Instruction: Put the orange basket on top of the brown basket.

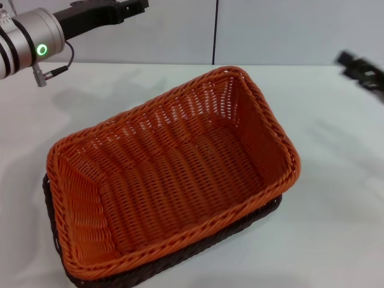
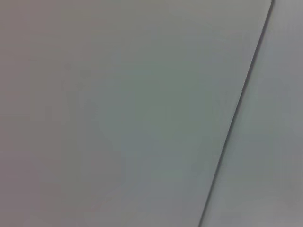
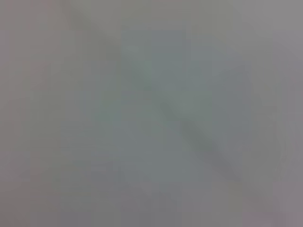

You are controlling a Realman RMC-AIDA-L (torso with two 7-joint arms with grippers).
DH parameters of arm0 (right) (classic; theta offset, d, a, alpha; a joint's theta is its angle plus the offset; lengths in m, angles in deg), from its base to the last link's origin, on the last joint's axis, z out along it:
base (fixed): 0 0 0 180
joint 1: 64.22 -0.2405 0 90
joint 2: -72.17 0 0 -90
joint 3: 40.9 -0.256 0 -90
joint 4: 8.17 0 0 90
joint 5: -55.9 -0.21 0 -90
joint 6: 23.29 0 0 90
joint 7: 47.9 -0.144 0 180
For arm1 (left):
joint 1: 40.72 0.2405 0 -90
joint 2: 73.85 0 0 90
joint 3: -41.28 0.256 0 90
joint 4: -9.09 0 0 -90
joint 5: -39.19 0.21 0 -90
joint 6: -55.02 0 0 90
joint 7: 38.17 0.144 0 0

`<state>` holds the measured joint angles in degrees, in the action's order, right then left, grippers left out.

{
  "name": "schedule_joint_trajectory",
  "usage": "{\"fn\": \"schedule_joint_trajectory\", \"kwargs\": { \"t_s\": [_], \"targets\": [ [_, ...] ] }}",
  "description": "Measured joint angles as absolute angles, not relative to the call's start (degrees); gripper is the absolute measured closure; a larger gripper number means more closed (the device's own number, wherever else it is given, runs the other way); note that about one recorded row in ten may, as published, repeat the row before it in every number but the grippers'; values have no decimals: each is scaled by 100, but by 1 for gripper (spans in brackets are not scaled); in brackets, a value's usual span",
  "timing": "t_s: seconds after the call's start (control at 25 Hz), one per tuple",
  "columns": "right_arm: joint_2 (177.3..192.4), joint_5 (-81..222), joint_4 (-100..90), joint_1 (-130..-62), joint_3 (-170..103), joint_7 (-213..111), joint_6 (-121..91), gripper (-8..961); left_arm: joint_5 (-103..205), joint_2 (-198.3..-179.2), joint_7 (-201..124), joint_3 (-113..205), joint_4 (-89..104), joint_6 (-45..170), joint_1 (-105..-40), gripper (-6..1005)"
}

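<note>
The orange basket sits nested on top of the brown basket, whose dark rim shows only along the near and left edges under it. Both rest on the white table in the head view. My left gripper is raised at the far upper left, well away from the baskets. My right gripper is at the far right edge, lifted off the table and apart from the baskets. Neither holds anything that I can see. The wrist views show only blank grey wall.
The white table spreads around the baskets on all sides. A grey wall with a vertical seam stands behind the table; the seam also shows in the left wrist view.
</note>
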<state>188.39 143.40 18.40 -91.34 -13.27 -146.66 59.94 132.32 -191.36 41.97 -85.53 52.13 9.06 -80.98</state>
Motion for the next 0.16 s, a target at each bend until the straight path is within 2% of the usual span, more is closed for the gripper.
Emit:
{"fn": "schedule_joint_trajectory", "kwargs": {
  "t_s": [0.16],
  "targets": [
    [18844, 14333, 1841, -8963, -2092, -14173, 5973, 111, 12879, -19148, 4442, -8554, 5221, 909, -8004, 155]
  ]
}}
